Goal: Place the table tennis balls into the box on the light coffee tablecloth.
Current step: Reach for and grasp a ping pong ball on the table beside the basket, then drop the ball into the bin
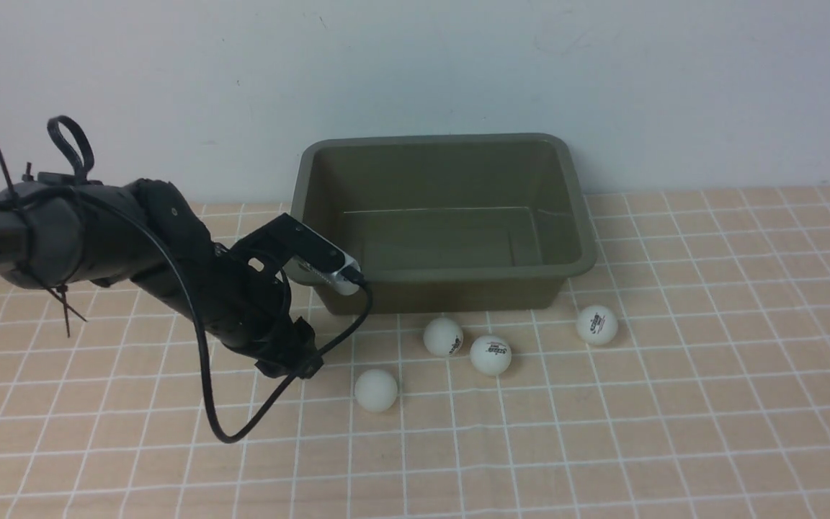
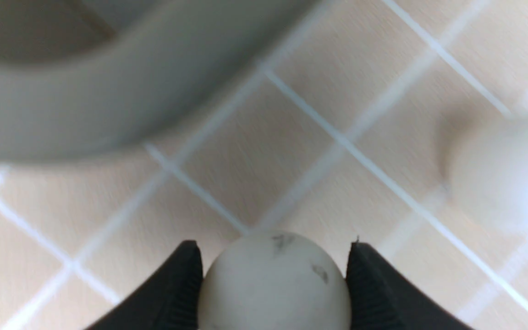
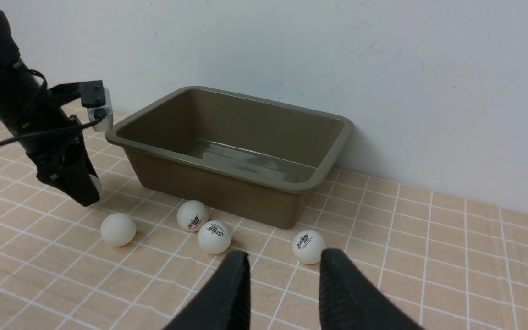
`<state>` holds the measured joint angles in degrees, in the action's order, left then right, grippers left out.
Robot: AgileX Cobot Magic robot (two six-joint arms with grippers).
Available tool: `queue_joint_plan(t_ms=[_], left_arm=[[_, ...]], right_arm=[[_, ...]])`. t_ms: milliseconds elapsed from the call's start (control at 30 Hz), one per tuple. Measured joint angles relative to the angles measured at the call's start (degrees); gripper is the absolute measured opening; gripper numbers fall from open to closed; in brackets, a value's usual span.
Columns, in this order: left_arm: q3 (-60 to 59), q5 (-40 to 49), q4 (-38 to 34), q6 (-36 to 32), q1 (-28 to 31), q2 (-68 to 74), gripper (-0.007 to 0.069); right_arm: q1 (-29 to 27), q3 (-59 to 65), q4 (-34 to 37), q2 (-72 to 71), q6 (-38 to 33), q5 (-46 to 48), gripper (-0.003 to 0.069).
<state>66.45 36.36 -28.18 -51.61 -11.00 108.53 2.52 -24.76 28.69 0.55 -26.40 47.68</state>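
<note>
- Left pincer (image 2: 273, 245) sits low over the tablecloth (image 1: 674, 432), just off the near left corner of the box. Its two black fingers (image 2: 177, 293) press both sides of one ball, the gripped ball (image 2: 273, 284). Contact looks to be near the fingertips only.
- Risk: smooth round ball, shallow hold. A jerk on the lift and it likely squirts out forward and rolls off across the cloth.
- Box (image 1: 458, 273) is empty as far as can be seen. Four loose balls (image 1: 491, 355) lie on the cloth in front of it, none touching its wall.
- Risk: the nearest loose ball (image 1: 375, 390) lies close beside the left pincer. A sideways swing, or the drooping cable (image 1: 228, 438), could knock it away and scatter the rest.
- Risk: the camera housing (image 1: 325, 267) on the left wrist is close by the box rim. Rising and crossing in one sweep may clip the rim and shove the light box back.
- Risk: a release from high over the hard bottom, and the ball may bounce out again. A low release looks safer.
- Right pincer (image 3: 284, 259) hangs back, fingers apart, nothing between them, facing the loose balls. If both arms work the same patch, a clash is possible.
</note>
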Motion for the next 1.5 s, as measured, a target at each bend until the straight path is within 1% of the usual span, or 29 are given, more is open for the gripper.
queue_joint_plan(t_ms=[33,67,167,200,233,333,433,500,600,633,667,700,833,933,1000,1067,1133,1167,1200,1233,1300,1333,1367,1400,1433,1500], left_arm=[[0.00,0.40,0.50,0.52,0.00,-0.20,0.0321],[0.00,4.03,5.50,5.40,0.00,-2.20,0.0321],[0.00,9.56,12.35,13.72,0.00,-5.23,0.0321],[0.00,9.91,12.77,14.27,0.00,-5.23,0.0321],[0.00,12.66,15.26,17.87,0.00,-7.37,0.0321],[0.06,14.26,15.85,20.55,0.00,-10.92,0.0321],[1.59,14.26,13.98,20.73,0.00,-13.42,0.0321],[5.42,14.32,10.20,19.98,0.00,-14.38,0.0321],[9.72,14.56,6.44,17.30,0.00,-13.73,0.0321],[11.97,14.66,4.98,15.44,0.00,-12.83,0.0321],[14.67,14.83,4.30,14.29,0.00,-11.22,0.0321],[14.67,14.83,4.23,14.14,0.00,-11.22,0.0321],[22.71,15.01,3.93,12.52,0.00,-2.22,0.0321],[25.75,15.07,3.62,10.35,0.00,2.53,0.0321],[29.68,15.75,1.16,6.81,0.00,7.81,0.0321],[32.58,16.72,-1.23,4.92,0.00,10.31,0.0344],[34.77,18.20,-2.95,4.98,-0.06,11.78,0.0412],[34.99,18.41,-3.20,5.23,-0.06,11.85,0.0419],[37.05,20.99,-3.26,7.00,-0.12,12.04,0.0477],[38.43,23.08,-2.94,8.83,-0.12,11.98,0.0496],[41.07,27.39,-1.68,12.83,-0.17,11.58,0.0509],[42.47,29.61,-0.37,15.17,-0.18,11.31,0.0509],[44.48,31.80,1.13,18.93,-0.21,10.72,0.0507],[45.06,32.23,1.76,20.22,-0.21,10.48,0.0504],[46.43,32.94,4.12,24.90,-0.21,9.48,0.0491],[47.36,33.72,7.21,31.14,-0.21,7.41,0.0460]], right_arm=[[0.00,0.00,0.00,0.00,0.02,0.00,0.0209],[0.00,0.00,-0.06,0.00,0.02,0.00,0.0209],[0.00,0.00,-0.63,0.00,-0.01,0.00,0.0209],[0.00,0.00,-0.72,0.00,-0.01,0.00,0.0209],[0.00,0.00,-1.01,0.00,-0.01,0.00,0.0209],[0.00,0.00,-1.54,0.00,-0.01,0.00,0.0209],[0.00,0.00,-1.78,0.00,-0.05,-0.05,0.0209],[0.00,0.00,-2.18,0.00,-0.05,-0.05,0.0209],[0.00,0.00,-2.40,0.00,-0.05,-0.05,0.0209],[0.00,0.00,-2.50,0.00,-0.05,-0.05,0.0209],[0.00,0.00,-2.59,0.00,-0.05,-0.05,0.0209],[0.00,0.00,-2.58,0.00,-0.05,-0.05,0.0209],[0.00,0.00,-2.58,0.00,-0.08,-0.05,0.0209],[0.00,0.00,-2.58,0.00,-0.08,-0.05,0.0209],[0.00,0.00,-2.65,0.00,-0.08,-0.05,0.0209],[0.00,0.00,-2.65,0.00,-0.08,-0.05,0.0209],[0.00,0.00,-2.65,0.00,-0.08,-0.05,0.0209],[0.00,0.00,-2.65,0.00,-0.08,-0.05,0.0209],[0.00,0.00,-2.65,0.00,-0.08,-0.05,0.0209],[0.00,0.00,-2.65,0.00,-0.08,0.02,0.0209],[0.00,0.00,-2.65,0.00,-0.08,0.01,0.0209],[0.00,0.00,-2.65,0.00,-0.08,0.08,0.0209],[0.00,0.00,-2.65,0.00,-0.08,0.12,0.0209],[0.00,0.00,-2.65,0.05,-0.08,0.12,0.0209],[0.00,0.00,-2.65,0.05,-0.08,0.12,0.0209],[0.00,0.00,-2.71,0.05,-0.08,0.12,0.0209]])
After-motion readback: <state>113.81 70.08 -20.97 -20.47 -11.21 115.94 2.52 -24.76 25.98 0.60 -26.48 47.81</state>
